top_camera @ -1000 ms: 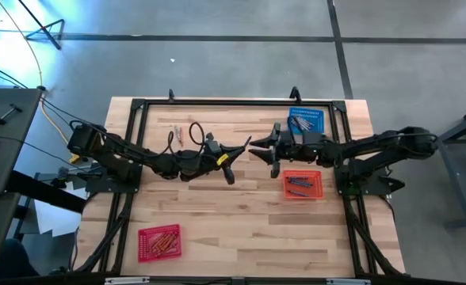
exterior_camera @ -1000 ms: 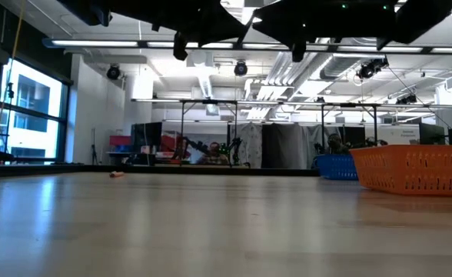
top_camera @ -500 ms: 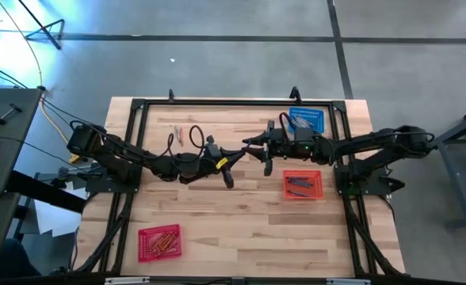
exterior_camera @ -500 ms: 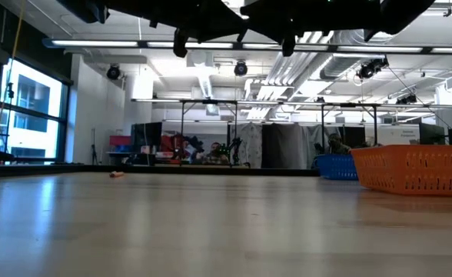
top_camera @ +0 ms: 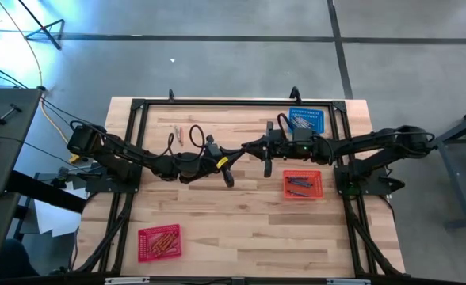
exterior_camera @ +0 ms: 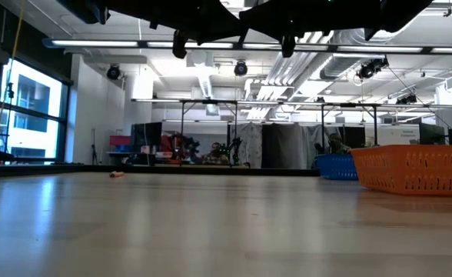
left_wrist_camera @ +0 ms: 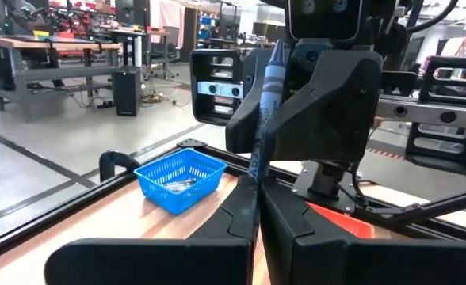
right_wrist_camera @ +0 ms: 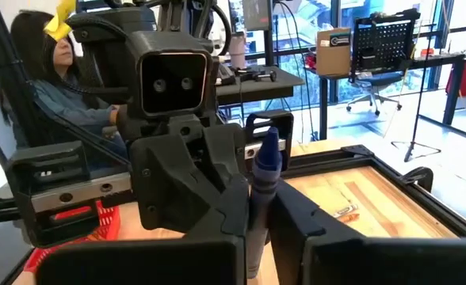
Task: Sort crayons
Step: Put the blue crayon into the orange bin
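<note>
Your left fingers [left_wrist_camera: 241, 218] are pressed together on a grey-blue crayon [left_wrist_camera: 263, 103], and your right fingers [right_wrist_camera: 284, 207] are closed on that same crayon [right_wrist_camera: 263, 170], so both grippers hold it at once. From above, the left gripper [top_camera: 238, 150] and the right gripper [top_camera: 253, 148] meet tip to tip over the middle of the counter [top_camera: 241, 222], raised off its surface; the crayon itself is too small to pick out from there.

The blue basket [top_camera: 306, 121] sits at the far right corner with whitish-grey crayons in it. The orange basket [top_camera: 302, 184] lies just nearer, beside the right arm, holding a few grey-blue crayons [top_camera: 298, 184]. A red basket [top_camera: 159, 241] full of red crayons [top_camera: 162, 237] stands at the near left, well apart from both grippers. Two loose crayons [top_camera: 177, 131] lie on the far left part of the counter, near the left arm.

In the right wrist view you see a person [right_wrist_camera: 55, 79] seated behind the counter.
</note>
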Robot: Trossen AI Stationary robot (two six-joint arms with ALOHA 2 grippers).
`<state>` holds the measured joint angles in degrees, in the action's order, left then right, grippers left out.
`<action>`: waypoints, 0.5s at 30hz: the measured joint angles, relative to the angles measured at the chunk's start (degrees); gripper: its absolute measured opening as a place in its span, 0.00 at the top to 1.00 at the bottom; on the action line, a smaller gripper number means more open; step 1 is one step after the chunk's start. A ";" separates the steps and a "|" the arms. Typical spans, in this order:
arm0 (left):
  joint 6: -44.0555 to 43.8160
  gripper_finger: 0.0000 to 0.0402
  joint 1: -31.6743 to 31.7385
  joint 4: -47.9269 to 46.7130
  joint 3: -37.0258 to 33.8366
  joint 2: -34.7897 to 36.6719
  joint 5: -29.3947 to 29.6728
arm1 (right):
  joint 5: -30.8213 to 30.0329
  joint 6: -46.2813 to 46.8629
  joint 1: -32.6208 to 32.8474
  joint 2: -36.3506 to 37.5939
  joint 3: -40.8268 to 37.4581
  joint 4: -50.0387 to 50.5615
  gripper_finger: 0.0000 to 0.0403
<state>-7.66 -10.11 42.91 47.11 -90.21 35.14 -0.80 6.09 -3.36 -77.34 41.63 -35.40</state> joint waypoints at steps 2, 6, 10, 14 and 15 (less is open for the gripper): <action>-0.04 1.00 0.00 0.03 0.00 0.00 0.11 | -0.02 0.28 0.00 0.00 0.00 0.02 0.97; -0.03 0.94 -0.02 0.00 0.00 0.00 0.12 | -0.17 0.03 -0.14 0.04 0.00 0.70 0.98; 1.42 0.84 -0.09 0.28 0.04 0.00 -0.30 | -0.95 -0.11 -1.40 0.02 0.00 2.50 0.99; 3.87 0.73 -0.11 -0.57 0.04 0.00 -0.25 | -2.61 0.33 -3.64 1.08 0.00 7.98 0.99; 3.87 0.71 -0.11 -1.09 0.04 0.00 -0.03 | -3.33 0.83 -4.17 2.05 0.00 10.63 0.99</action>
<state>-3.79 -10.22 41.82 47.16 -90.21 35.11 -4.13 6.91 -7.53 -75.29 41.63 -24.77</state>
